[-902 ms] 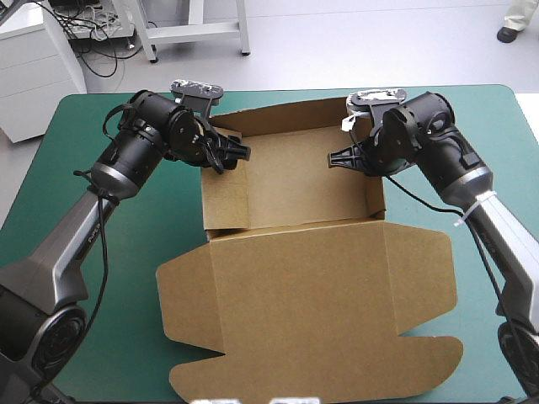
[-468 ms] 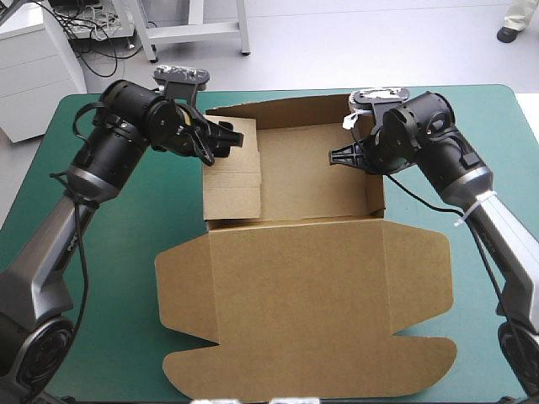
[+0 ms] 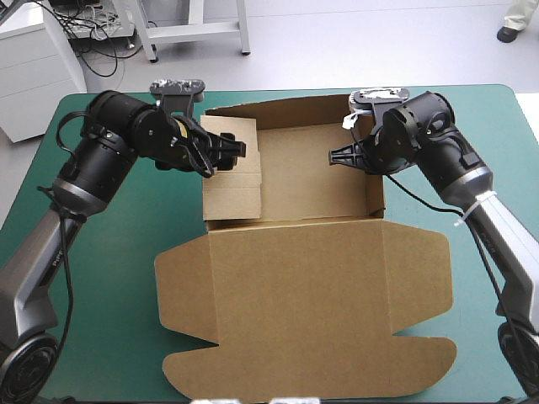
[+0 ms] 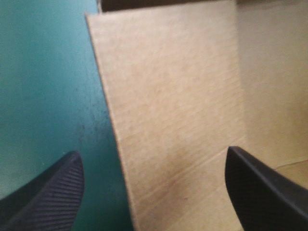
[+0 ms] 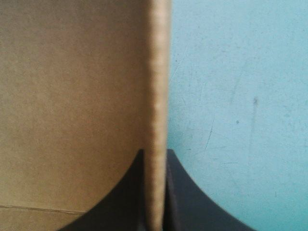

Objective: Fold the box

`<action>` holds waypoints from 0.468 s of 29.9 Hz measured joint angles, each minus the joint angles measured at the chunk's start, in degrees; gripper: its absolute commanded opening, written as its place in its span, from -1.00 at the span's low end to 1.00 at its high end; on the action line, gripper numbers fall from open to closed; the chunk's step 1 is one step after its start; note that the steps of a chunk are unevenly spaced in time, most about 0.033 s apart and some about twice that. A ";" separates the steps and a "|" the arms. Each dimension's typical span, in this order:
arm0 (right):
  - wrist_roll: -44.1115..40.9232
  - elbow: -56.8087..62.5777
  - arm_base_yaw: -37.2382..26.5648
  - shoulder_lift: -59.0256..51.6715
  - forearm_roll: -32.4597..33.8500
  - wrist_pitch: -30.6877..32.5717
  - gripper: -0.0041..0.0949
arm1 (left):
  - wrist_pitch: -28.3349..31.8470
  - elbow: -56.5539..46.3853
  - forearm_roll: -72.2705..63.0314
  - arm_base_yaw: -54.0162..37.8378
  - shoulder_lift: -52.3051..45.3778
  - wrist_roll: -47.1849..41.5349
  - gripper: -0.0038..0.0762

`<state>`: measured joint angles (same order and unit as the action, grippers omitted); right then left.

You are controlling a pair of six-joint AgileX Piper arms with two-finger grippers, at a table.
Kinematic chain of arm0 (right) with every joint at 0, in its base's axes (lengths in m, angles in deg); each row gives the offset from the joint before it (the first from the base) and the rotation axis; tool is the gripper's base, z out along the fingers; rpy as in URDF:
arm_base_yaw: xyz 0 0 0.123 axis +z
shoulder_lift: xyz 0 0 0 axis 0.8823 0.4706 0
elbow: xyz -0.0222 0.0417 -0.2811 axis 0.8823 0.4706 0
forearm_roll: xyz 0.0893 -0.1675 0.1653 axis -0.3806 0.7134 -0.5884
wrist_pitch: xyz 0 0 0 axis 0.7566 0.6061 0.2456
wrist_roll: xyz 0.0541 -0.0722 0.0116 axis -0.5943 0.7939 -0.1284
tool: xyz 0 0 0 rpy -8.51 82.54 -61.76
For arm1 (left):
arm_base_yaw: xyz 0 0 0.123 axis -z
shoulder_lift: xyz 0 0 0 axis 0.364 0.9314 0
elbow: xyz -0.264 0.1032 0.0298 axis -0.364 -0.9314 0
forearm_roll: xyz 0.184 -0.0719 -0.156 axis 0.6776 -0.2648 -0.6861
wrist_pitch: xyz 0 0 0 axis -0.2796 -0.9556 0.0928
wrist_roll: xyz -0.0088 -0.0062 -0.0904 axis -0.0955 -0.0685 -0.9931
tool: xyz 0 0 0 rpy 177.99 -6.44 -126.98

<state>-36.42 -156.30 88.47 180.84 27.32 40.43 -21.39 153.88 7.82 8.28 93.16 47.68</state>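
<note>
On the table [image 3: 109, 278], the box [image 3: 303, 286] lies open-lidded.

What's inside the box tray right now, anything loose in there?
Inside the box only bare brown floor shows, nothing loose. Its left wall flap leans inward with the open left claw astride it, so the floor beneath that flap is hidden.

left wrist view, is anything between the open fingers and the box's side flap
Nothing visible does: the open left gripper straddles the left side flap of the box, one finger over the teal-green cover, the other on the inner side.
</note>
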 measured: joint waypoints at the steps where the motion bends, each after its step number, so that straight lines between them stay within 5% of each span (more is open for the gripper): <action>1: 0.00 0.00 0.00 0.00 0.00 0.00 -0.95 | 0.00 -1.58 0.59 0.00 -0.04 -0.66 0.53; 14: 0.06 0.00 0.00 0.00 0.18 0.00 -0.95 | 4.77 -10.72 0.51 0.06 -0.76 -2.26 0.53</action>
<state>-36.36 -156.30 88.47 180.84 27.50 40.43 -16.62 143.16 8.33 8.34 92.40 45.42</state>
